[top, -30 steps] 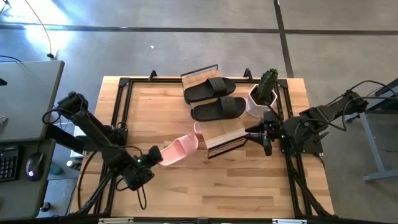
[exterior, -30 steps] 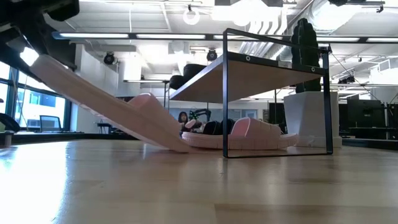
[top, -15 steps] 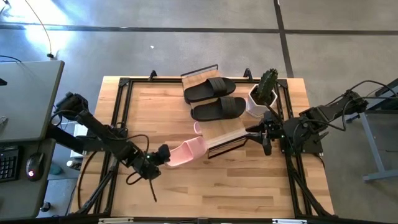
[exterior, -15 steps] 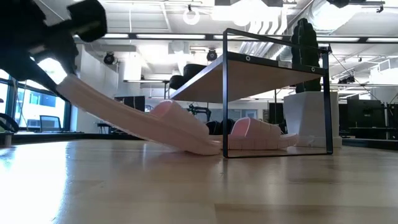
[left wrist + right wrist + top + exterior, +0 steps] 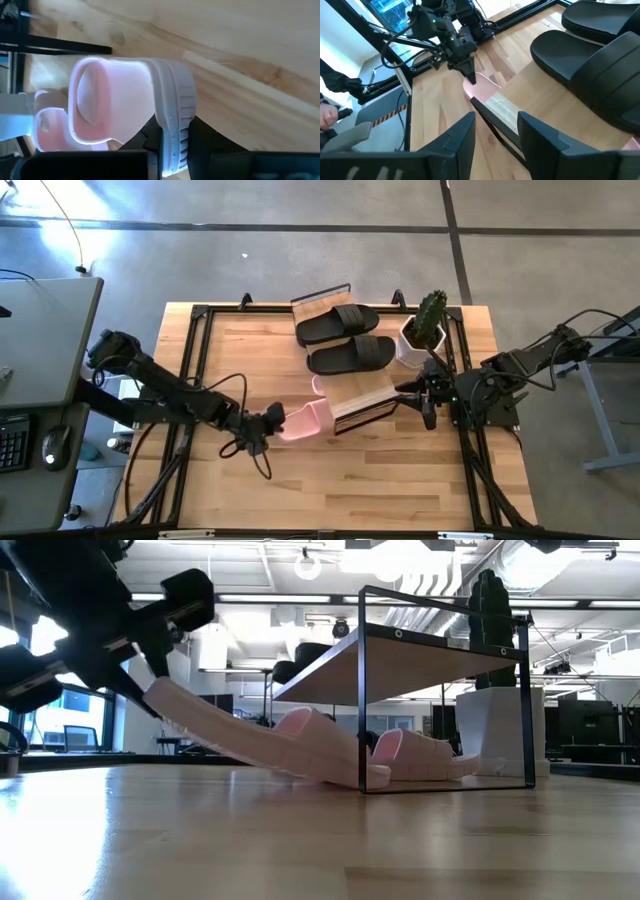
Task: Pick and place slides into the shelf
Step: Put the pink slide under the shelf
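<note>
In the high view, the left gripper [image 5: 272, 421] is left of the frame centre and holds the heel end of a pink slide [image 5: 303, 421]; its jaws are narrow, closed on the sole. The toe of this slide goes under the lower edge of the shelf [image 5: 362, 402], so the front part is hidden by the wooden board. In the low view the pink slide [image 5: 270, 737] is tilted, heel up at the left, toe down at the black frame post of the shelf [image 5: 362, 690]. A second pink slide [image 5: 420, 758] lies flat under the board; from above only a small piece of it [image 5: 317, 385] shows beside the shelf.

The right gripper [image 5: 428, 399] is at the right end of the shelf with its fingers part open on both sides of the board edge; whether they touch it I cannot tell. In the right wrist view two black slides [image 5: 592, 55] lie on the upper board, cut off by the frame edge. In the high view the black slides [image 5: 344, 338] lie side by side above the centre. A cactus in a white pot [image 5: 422, 333] stands just right of them.
</note>
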You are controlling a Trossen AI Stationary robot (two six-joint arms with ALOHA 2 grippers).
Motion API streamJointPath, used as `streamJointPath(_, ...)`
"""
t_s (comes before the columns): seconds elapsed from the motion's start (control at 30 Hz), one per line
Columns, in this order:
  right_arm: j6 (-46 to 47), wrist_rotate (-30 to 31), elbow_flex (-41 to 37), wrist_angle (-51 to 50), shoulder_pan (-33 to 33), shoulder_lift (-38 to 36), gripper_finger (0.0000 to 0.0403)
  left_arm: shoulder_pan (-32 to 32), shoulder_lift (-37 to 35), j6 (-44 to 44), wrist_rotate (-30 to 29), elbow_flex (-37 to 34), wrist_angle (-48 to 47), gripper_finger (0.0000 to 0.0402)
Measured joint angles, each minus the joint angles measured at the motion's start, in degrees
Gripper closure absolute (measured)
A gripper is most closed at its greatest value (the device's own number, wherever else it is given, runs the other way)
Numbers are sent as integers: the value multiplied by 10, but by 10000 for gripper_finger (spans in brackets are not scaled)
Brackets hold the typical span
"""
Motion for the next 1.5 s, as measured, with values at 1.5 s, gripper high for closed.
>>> streamJointPath(1.5,636,165,-425,-6,53,-97,392,142,112,120,104,0,169,366)
